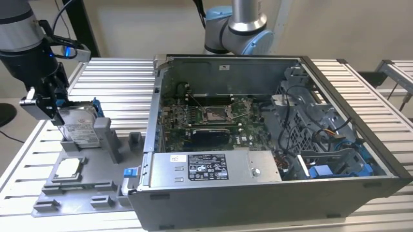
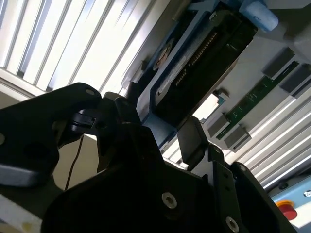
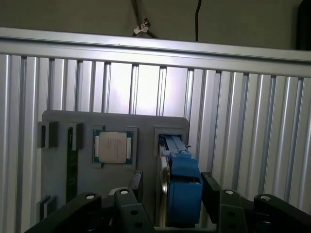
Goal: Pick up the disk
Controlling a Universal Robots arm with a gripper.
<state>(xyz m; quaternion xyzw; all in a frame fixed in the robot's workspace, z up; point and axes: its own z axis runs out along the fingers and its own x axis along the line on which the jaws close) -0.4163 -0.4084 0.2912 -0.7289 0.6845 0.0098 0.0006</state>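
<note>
The gripper (image 3: 172, 178) straddles the disk (image 3: 185, 171), its jaws parted with one finger (image 3: 209, 187) against the blue frame and the other just off the metal face, while the disk, its white printed label too small to read, stands on edge in the grey fixture plate (image 3: 116, 121) on the bench (image 1: 116, 77), beside the square chip (image 3: 112, 147).

You're looking at a flat silver-grey metal disk (image 1: 81, 129) framed in smooth blue plastic, a matt grey plastic tray (image 1: 103, 170), and a ribbed, shiny metal bench (image 1: 111, 77).
</note>
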